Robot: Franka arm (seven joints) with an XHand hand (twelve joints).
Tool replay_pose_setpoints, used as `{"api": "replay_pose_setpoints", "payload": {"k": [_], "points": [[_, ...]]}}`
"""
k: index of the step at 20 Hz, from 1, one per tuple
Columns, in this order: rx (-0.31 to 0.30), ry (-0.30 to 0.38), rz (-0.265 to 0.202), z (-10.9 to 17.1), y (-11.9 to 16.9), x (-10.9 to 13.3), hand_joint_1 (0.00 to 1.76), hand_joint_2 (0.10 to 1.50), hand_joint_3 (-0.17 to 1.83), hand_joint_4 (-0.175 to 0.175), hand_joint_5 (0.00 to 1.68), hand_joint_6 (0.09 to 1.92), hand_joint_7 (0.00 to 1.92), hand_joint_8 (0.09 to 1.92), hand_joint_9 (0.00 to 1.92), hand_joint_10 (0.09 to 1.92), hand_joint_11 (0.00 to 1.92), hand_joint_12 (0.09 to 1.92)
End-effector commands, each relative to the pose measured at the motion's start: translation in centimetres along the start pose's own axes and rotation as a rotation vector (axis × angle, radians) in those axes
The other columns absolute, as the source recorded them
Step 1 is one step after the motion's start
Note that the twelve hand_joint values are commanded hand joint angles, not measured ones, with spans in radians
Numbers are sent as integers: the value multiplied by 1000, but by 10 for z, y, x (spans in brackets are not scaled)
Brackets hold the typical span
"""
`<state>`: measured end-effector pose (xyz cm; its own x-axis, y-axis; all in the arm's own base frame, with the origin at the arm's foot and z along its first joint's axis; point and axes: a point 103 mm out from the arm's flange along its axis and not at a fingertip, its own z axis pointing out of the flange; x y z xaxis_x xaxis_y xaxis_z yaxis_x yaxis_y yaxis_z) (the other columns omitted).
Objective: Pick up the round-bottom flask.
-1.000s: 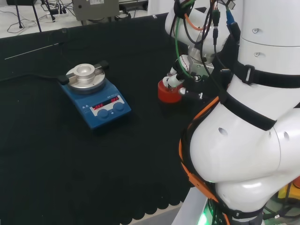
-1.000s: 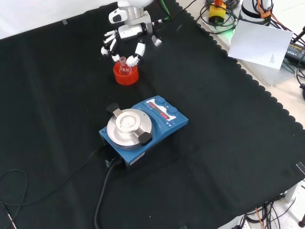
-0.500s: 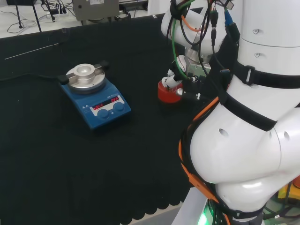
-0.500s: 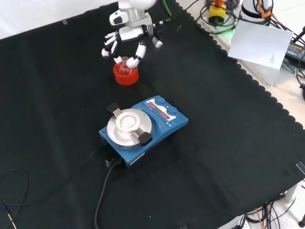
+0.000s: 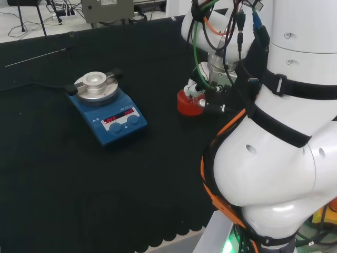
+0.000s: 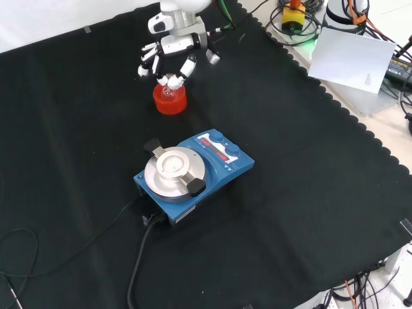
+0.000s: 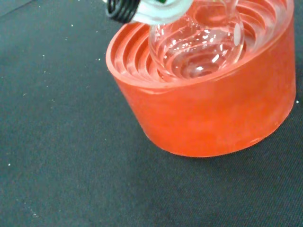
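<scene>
The round-bottom flask [image 7: 196,42] is clear glass and sits bulb-down in a red ribbed stand [image 7: 208,113]. In the front view the stand [image 6: 170,102] is at the upper left of the cloth, with the flask's neck [image 6: 170,82] rising from it. The hand [image 6: 172,45] hangs over it from above. Its fingertips [image 6: 179,79] curl in from both sides and pinch the neck. In the head view the hand [image 5: 196,86] is on top of the stand [image 5: 187,105], close to the arm's white links. A fingertip [image 7: 156,10] rests against the neck in the wrist view.
A blue hotplate stirrer [image 6: 193,174] with a round metal top stands mid-cloth in the front view, nearer the camera than the stand; its black cable [image 6: 138,257] trails toward the front edge. In the head view the stirrer [image 5: 105,105] is left of the stand.
The hand has stayed at the same height over the stand. Its fingertips have closed in from either side onto the flask's neck. The flask still rests in the stand.
</scene>
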<state>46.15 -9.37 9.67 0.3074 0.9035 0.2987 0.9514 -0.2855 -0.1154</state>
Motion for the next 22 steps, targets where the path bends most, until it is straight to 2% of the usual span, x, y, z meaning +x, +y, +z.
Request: {"api": "replay_pose_setpoints", "payload": {"k": [1,5,7,11,22], "points": [[-3,17,-3,-3,0,-3,1016,633,684,-88,730,970,310,691,450,703,60,1369],[11,28,-10,-8,-1,-1,936,557,719,-82,465,837,290,701,416,720,24,1383],[4,29,-24,-10,-3,1,895,545,703,-79,405,761,277,708,395,734,6,1386],[5,18,-36,-13,-8,1,852,538,676,-79,388,703,266,715,382,747,0,1382],[26,-16,-21,-15,-17,-27,838,540,653,-77,416,678,258,717,377,751,0,1377]]}}
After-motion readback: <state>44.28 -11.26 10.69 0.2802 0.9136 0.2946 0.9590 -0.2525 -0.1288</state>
